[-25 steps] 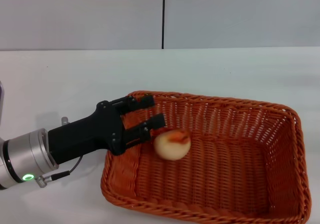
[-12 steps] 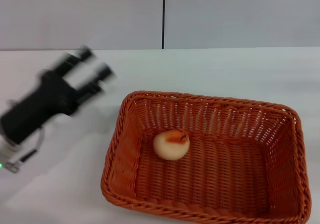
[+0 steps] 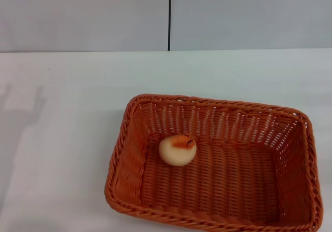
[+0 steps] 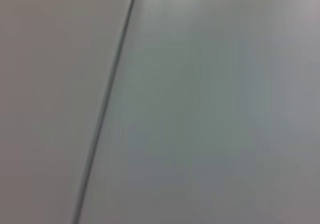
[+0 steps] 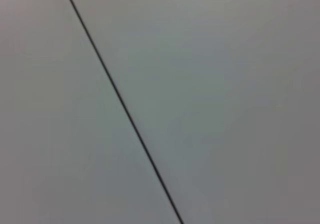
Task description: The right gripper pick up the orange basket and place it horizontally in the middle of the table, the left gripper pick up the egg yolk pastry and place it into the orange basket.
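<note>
The orange basket (image 3: 290,201) lies lengthwise on the white table (image 3: 67,112), at the front right of the head view. Inside it, on the left part of its floor, rests the egg yolk pastry (image 3: 178,149), pale cream with its orange top turned up. Nothing touches the pastry or the basket. Neither the left gripper nor the right gripper shows in any view. Both wrist views hold only the pale grey wall with a dark seam line.
A pale grey wall (image 3: 249,14) with a vertical dark seam (image 3: 169,16) stands behind the table. A faint shadow falls on the tabletop at the far left (image 3: 21,107).
The left gripper, which stood part open at the basket's left rim beside the pastry, rose up and away to the left and has left the head view. The pastry stays in the basket.
</note>
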`<control>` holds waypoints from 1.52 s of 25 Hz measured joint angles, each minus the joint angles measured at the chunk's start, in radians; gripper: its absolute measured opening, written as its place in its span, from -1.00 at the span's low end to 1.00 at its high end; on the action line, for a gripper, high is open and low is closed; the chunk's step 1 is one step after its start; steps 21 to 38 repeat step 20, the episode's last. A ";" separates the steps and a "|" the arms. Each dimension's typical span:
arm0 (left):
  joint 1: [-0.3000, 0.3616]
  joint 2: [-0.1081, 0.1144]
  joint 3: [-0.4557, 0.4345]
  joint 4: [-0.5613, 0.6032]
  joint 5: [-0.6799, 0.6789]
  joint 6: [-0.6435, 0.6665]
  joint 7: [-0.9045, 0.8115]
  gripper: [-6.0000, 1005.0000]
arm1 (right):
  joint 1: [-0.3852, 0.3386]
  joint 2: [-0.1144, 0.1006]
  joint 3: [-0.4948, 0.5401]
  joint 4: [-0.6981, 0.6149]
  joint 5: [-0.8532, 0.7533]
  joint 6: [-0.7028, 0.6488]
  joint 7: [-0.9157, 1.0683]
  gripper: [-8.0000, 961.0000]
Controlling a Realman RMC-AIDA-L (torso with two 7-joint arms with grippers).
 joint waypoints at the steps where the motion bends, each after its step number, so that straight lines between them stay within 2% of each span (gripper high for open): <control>1: 0.006 0.000 -0.006 -0.011 0.000 -0.001 0.045 0.53 | -0.001 0.001 0.008 0.000 0.000 0.000 0.000 -0.18; 3: 0.013 -0.001 -0.010 -0.026 0.001 -0.001 0.144 0.53 | -0.002 0.002 0.018 0.000 0.000 0.000 0.000 -0.18; 6: 0.012 -0.001 -0.013 -0.030 0.001 -0.007 0.196 0.53 | -0.002 0.004 0.021 0.001 0.000 -0.001 0.001 -0.18; 20: -0.013 -0.001 -0.034 -0.034 0.000 -0.052 0.205 0.53 | -0.010 0.006 0.029 0.002 0.000 -0.001 0.001 -0.18; 38: -0.013 -0.001 -0.034 -0.034 0.000 -0.052 0.205 0.53 | -0.010 0.006 0.029 0.002 0.000 -0.001 0.001 -0.18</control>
